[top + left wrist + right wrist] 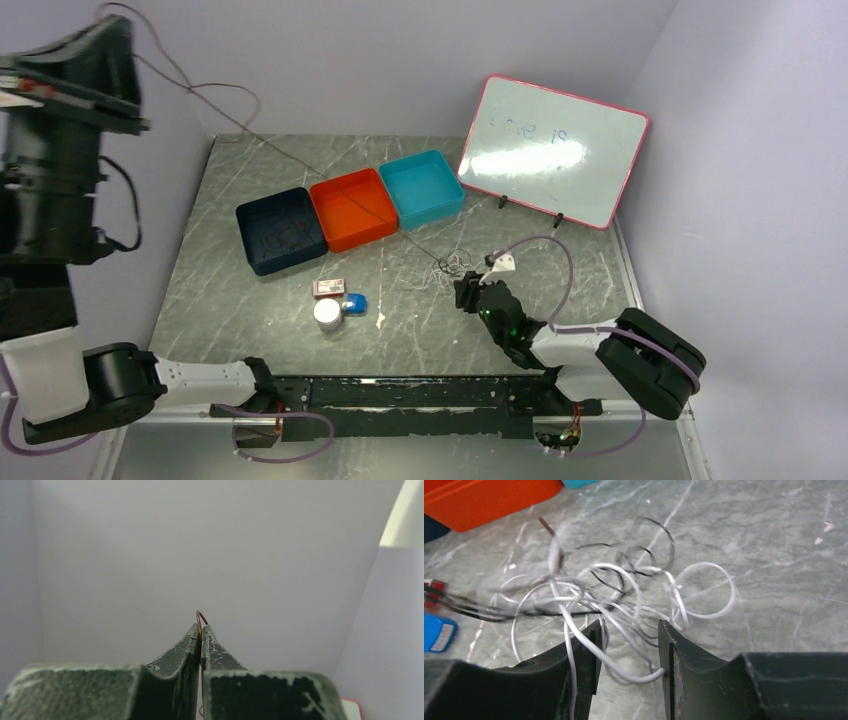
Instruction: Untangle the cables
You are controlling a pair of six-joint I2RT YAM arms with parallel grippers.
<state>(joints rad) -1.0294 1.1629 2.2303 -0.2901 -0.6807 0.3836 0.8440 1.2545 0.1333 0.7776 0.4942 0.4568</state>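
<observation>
Untangling underway: left pincer (201,630) pinches a brown cable (199,617); right pincer (630,630), half open, straddles white cables (614,605) ungripped. Next: single out one strand.

Grey marble-pattern table (250,320), pale veining. Enclosed by plain lilac walls: far wall (350,60), right wall (740,150). Pink-framed whiteboard (553,150) leans at far right. Lighting even; soft glare on board.

Three bins (420,190), one whiteboard (553,150), one cable tangle (455,265), three small objects (327,314).
</observation>
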